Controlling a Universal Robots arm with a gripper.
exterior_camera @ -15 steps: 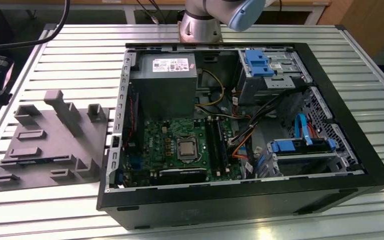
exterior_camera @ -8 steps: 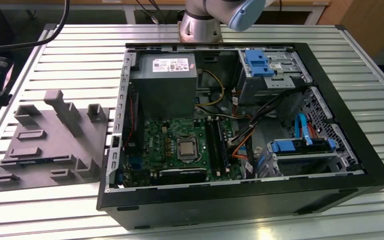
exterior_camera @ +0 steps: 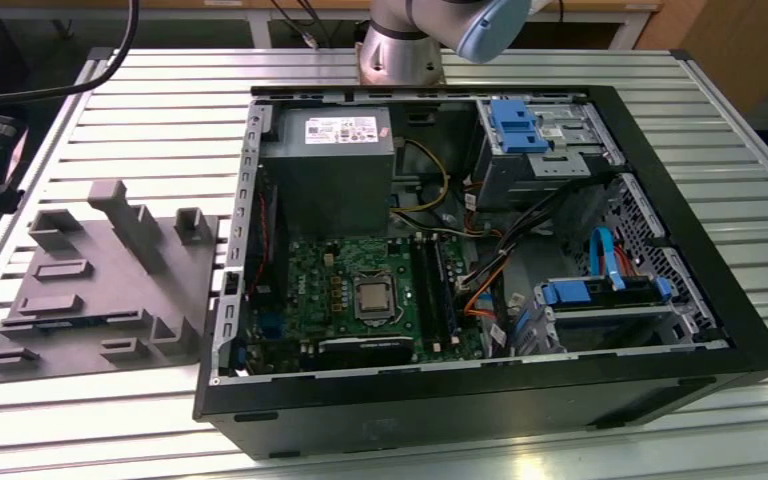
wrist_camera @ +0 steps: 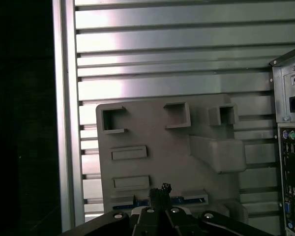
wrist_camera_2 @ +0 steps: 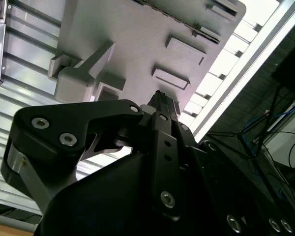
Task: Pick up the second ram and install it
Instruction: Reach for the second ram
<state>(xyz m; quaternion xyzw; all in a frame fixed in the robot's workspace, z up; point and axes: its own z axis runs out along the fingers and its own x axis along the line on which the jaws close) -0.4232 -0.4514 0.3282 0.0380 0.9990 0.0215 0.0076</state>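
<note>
The second ram (wrist_camera: 189, 200) shows as a slim dark strip with a bluish edge, lying in a long slot of the grey fixture plate (wrist_camera: 157, 128). In the exterior view the ram (exterior_camera: 57, 324) sits on the plate's near-left part, on the exterior view's left of the open computer case (exterior_camera: 491, 400). My gripper (wrist_camera: 160, 191) hangs well above the plate, its tips in line with the ram's slot. In the second wrist view the gripper (wrist_camera_2: 161, 101) has its black fingers together, shut on nothing. The motherboard's long black slots (exterior_camera: 431, 285) lie beside the processor socket (exterior_camera: 375, 296).
The fixture plate (exterior_camera: 104, 290) has raised posts and pockets. The case holds a power supply (exterior_camera: 331, 160), blue drive caddies (exterior_camera: 518, 125), and orange and blue cables (exterior_camera: 484, 290). The arm's base (exterior_camera: 404, 45) stands behind the case. The slatted table (exterior_camera: 171, 110) ends at a rail (wrist_camera: 64, 123).
</note>
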